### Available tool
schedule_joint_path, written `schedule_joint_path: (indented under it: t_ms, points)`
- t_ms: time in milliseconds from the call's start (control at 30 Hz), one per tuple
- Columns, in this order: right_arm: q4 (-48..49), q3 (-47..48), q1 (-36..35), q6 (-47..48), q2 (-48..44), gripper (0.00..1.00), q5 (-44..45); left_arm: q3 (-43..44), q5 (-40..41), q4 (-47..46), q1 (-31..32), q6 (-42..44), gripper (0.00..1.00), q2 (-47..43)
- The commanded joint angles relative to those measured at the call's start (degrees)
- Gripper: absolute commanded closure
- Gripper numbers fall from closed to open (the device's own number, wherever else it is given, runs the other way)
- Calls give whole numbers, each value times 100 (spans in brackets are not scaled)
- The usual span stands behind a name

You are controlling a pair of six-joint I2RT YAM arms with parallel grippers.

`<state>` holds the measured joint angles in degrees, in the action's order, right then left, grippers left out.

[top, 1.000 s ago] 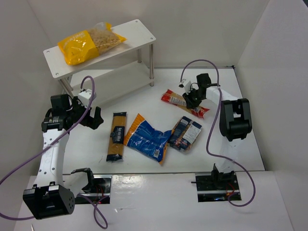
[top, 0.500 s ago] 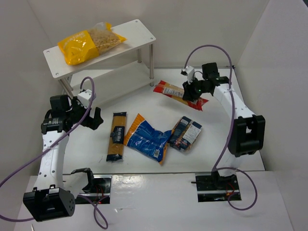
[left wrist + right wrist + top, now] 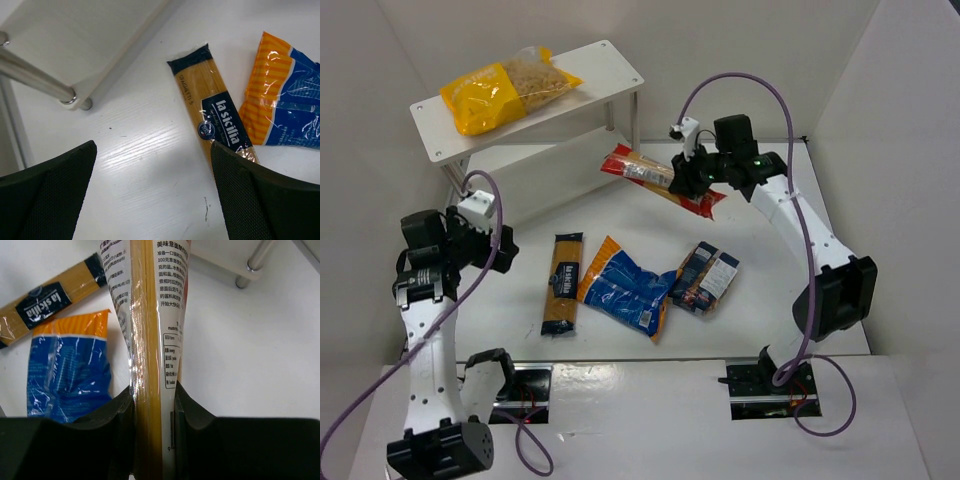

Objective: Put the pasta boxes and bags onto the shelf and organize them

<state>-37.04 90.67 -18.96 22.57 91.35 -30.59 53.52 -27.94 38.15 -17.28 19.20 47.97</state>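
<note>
Looking from above, we see the right gripper (image 3: 683,183) clamped on the long red-and-clear spaghetti bag (image 3: 645,172), held above the white table (image 3: 770,300) just right of the small white two-tier shelf (image 3: 610,60). The shelf's top board carries the big yellow-and-clear macaroni bag (image 3: 505,88). Only this view shows the small dark navy pack (image 3: 705,277), lying right of the crinkly blue bag (image 3: 625,287). The right wrist view alone shows the spaghetti bag's printed back pinched between the jaws. The left wrist view shows the left gripper (image 3: 152,147) with its jaws wide apart and nothing between them, the narrow black-and-yellow spaghetti pack (image 3: 215,115) lying flat beyond.
</note>
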Motion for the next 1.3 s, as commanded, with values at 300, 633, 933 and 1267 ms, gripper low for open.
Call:
schedule_joint_path:
  t_ms: [300,633,933,1267]
  points:
    - [2261,680,-679,-1491,954,100,1906,-149,474,-554,-793,-646,0,-867]
    - [1227,1699,-1039,-1659,1097,100,2030,-254,615,-607,-1278,-760,0,-1123]
    - [1006,759,-987,-1264,-293,100,3917,-254,492,-607,-1278,-707,0,-1123]
    - [1067,1530,-987,-1061,-610,100,4581,-254,492,-607,-1278,-707,0,-1123]
